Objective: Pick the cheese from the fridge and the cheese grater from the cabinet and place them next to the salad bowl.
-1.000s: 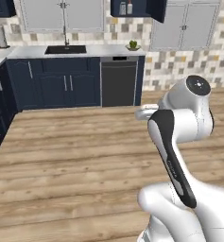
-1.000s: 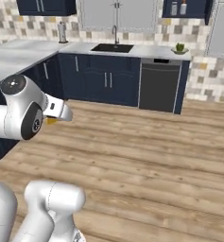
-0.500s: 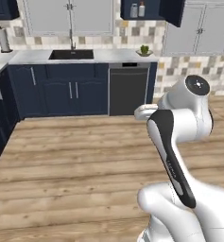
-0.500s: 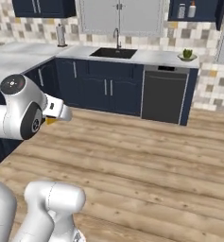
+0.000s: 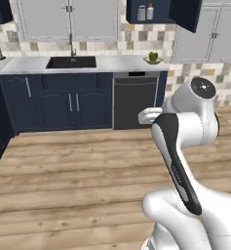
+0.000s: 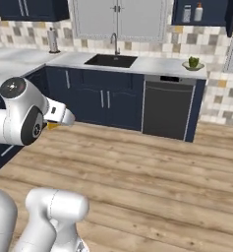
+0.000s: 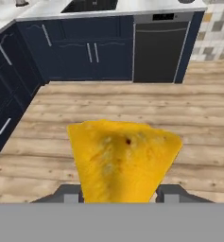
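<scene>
The cheese (image 7: 123,160), a yellow-orange wedge, sits between my gripper's (image 7: 118,194) two dark fingertips (image 7: 168,194), which are shut on it above the wooden floor. A sliver of the cheese (image 6: 51,126) peeks out under my hand in the right base view. The salad bowl (image 5: 153,59) (image 6: 193,64) stands on the counter above the dishwasher. Above it the navy cabinet (image 5: 161,19) (image 6: 211,18) is open, with the grey cheese grater (image 5: 142,13) (image 6: 187,13) on its shelf. The fridge is out of view.
A white soap bottle (image 5: 150,10) (image 6: 199,11) stands beside the grater. The sink (image 5: 71,62) (image 6: 111,60) lies left of the dishwasher (image 5: 135,100) (image 6: 168,109). Navy base cabinets (image 7: 9,90) run along the left. A paper towel roll (image 6: 52,40) stands at the counter's corner.
The whole picture has shifted: the base has driven nearer the counter, so sink and dishwasher look larger. The arm's pose and the grip on the cheese are unchanged.
</scene>
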